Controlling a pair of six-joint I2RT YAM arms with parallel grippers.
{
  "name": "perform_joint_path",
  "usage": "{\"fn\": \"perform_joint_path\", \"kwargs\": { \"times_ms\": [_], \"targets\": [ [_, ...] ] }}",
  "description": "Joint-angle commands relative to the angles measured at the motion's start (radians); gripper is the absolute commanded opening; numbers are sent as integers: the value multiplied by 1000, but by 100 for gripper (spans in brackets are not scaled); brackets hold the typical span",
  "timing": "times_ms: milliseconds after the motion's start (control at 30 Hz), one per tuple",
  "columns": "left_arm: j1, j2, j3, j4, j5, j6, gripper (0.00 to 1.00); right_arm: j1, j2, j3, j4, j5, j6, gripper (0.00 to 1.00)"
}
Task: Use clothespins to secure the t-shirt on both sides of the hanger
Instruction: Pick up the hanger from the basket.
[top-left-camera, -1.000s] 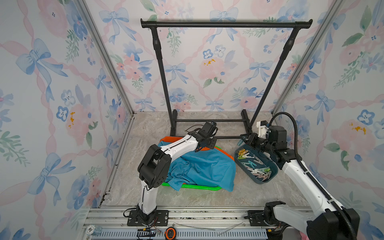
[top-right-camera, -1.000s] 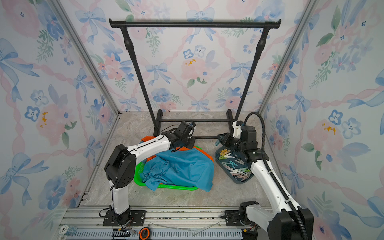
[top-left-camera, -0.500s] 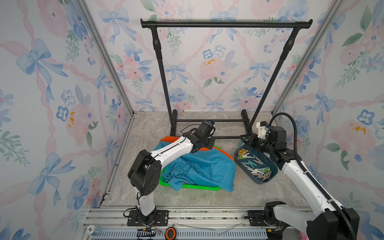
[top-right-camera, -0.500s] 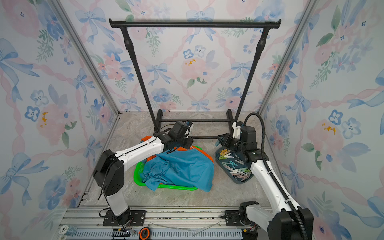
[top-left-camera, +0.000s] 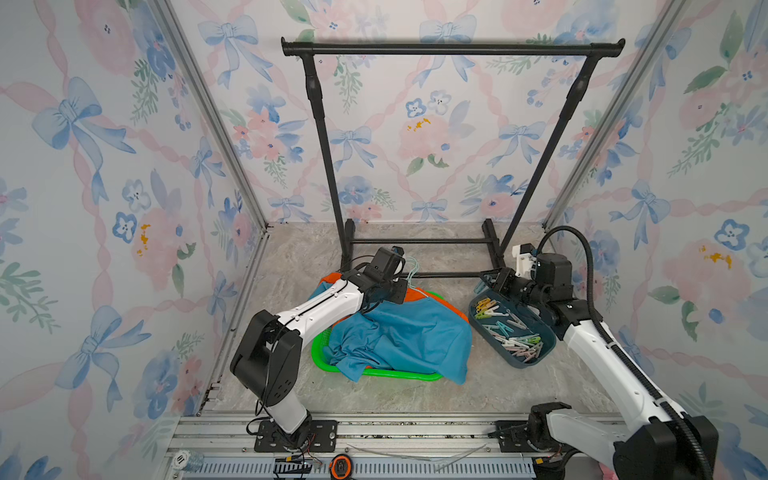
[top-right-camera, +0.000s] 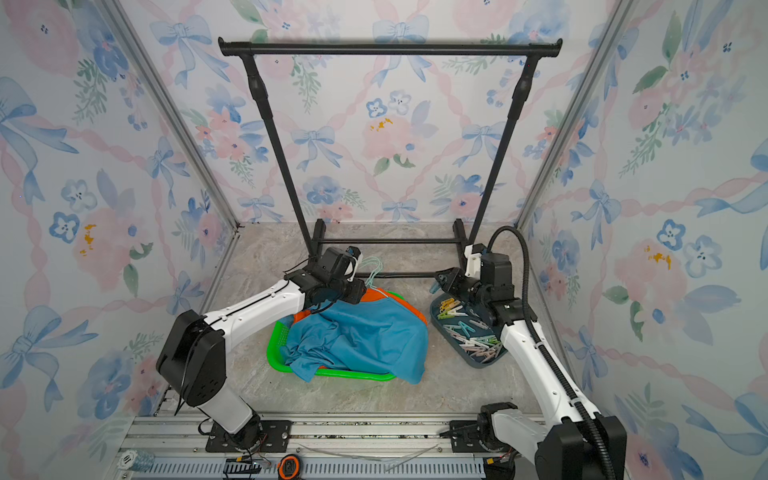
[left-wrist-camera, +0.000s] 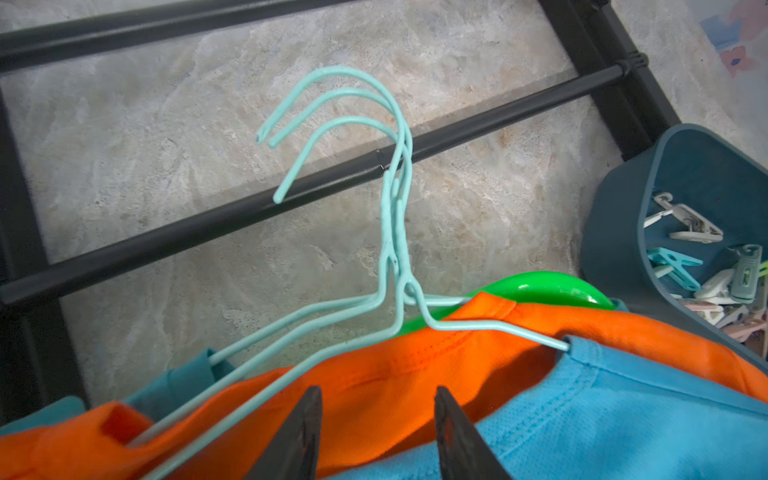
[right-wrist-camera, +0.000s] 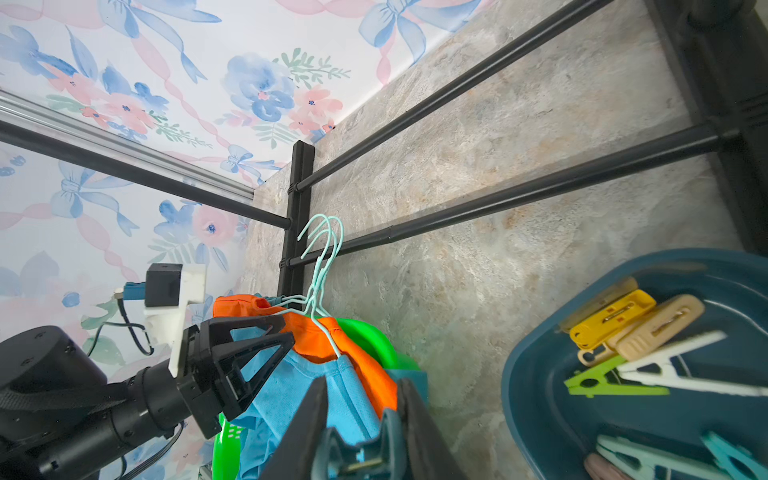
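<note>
Left arm (top-left-camera: 320, 309) has swung its elbow outward. Left claw (left-wrist-camera: 376, 390) stands spread and empty over the orange shirt (left-wrist-camera: 415, 357). Right claw (right-wrist-camera: 363, 384) pinches a teal clothespin (right-wrist-camera: 361, 453) at 2 o'clock of the blue t-shirt (top-left-camera: 415, 336). Three hangers (left-wrist-camera: 395, 216) lie nested at 12 o'clock, so a careless grab may lift several.

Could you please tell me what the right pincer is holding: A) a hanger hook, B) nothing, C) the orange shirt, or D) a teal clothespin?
D: in the right wrist view a teal clothespin sits clamped between the jaws of the right pincer.
</note>
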Motion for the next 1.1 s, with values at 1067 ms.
{"fn": "perform_joint_path", "kwargs": {
  "times_ms": [1067],
  "targets": [
    [-152, 130, 211, 37, 24, -30, 46, -27, -40, -15, -9, -23, -20, 30]
  ]
}}
